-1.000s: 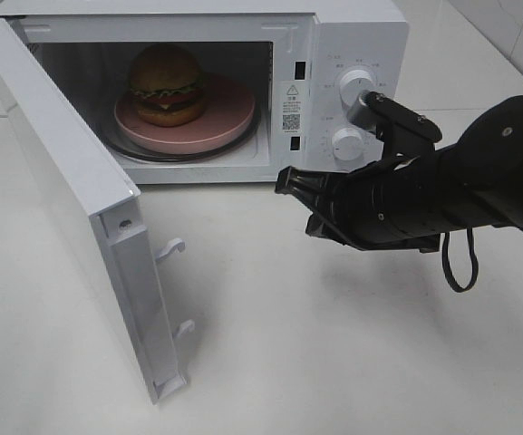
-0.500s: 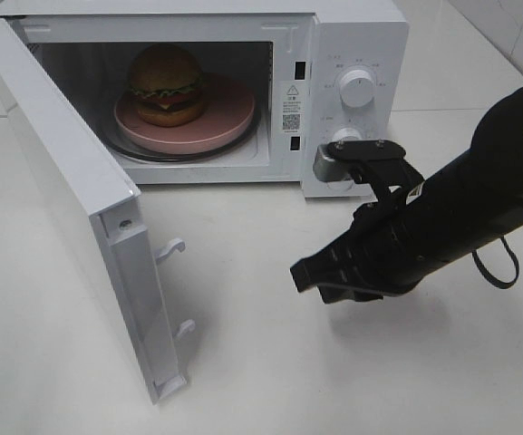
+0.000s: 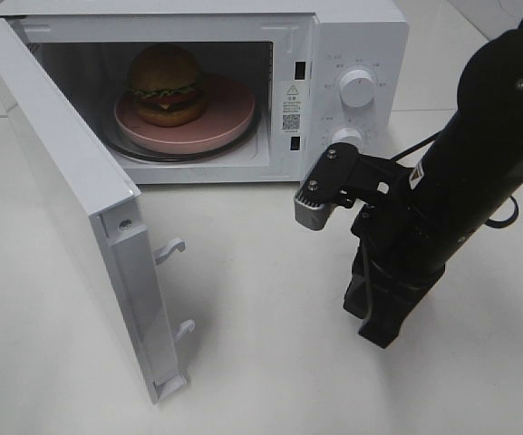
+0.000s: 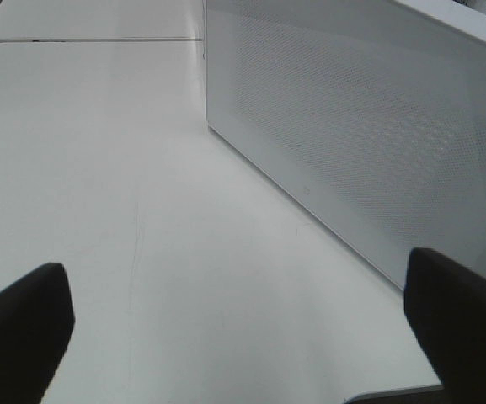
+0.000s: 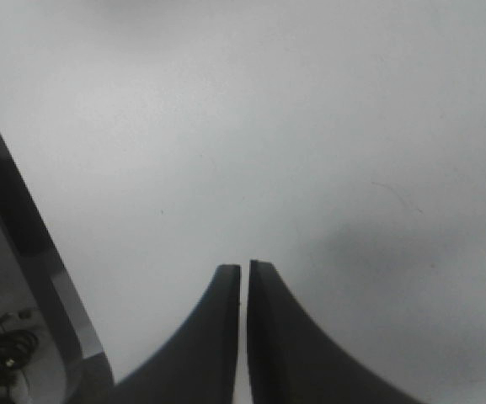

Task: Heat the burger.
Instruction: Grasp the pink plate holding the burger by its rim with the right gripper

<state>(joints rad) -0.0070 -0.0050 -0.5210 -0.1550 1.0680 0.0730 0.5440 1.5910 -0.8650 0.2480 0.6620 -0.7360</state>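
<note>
The burger (image 3: 166,83) sits on a round pink plate (image 3: 229,118) inside the white microwave (image 3: 356,36), whose door (image 3: 71,181) stands wide open to the left. My right gripper (image 3: 383,333) hangs in front of the control panel and points down at the table. Its fingers are shut with nothing between them, as the right wrist view shows (image 5: 243,268). My left gripper (image 4: 234,278) is open and empty, out of the exterior high view. It faces a white perforated panel (image 4: 369,126) of the microwave.
Two round knobs (image 3: 359,88) (image 3: 347,138) sit on the panel, right behind the right arm. The open door juts toward the table's front. A dark table edge (image 5: 24,252) with cables below shows in the right wrist view.
The right arm has swung away from the knobs and turned over: its gripper pointed left a second ago and now points down, lower and further right. Burger, plate and door have not moved.
</note>
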